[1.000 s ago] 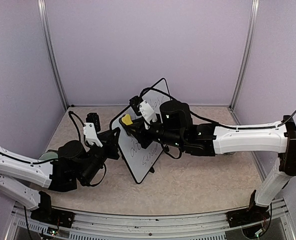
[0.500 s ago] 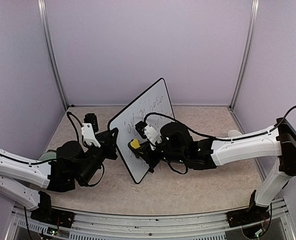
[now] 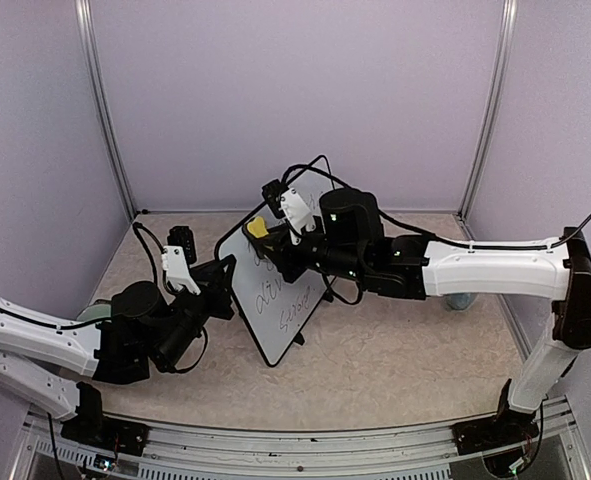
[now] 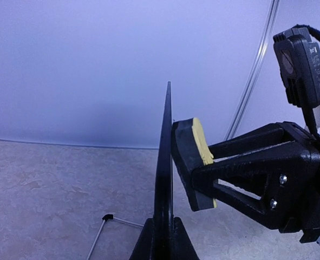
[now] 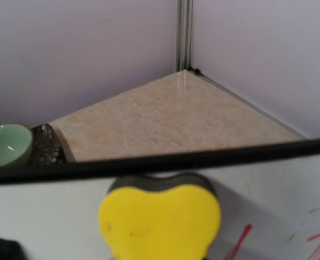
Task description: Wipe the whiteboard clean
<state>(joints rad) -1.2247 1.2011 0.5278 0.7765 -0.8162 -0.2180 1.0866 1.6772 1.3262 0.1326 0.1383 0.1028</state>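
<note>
Sponge (image 3: 256, 228) risen to top edge, whiteboard (image 3: 275, 335) upright, handwriting lower down

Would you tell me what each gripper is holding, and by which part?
Left gripper clamps the whiteboard by its side edge; right gripper pinches the eraser by its yellow back.

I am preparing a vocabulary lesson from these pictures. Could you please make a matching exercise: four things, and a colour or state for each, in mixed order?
Things:
1 whiteboard
2 eraser
3 bowl
4 left hand

Colour or state:
a pale green
b yellow, pressed near the board's top edge
c upright, with handwriting
d shut on the board's edge

Pairs: 1-c, 2-b, 3-a, 4-d
</note>
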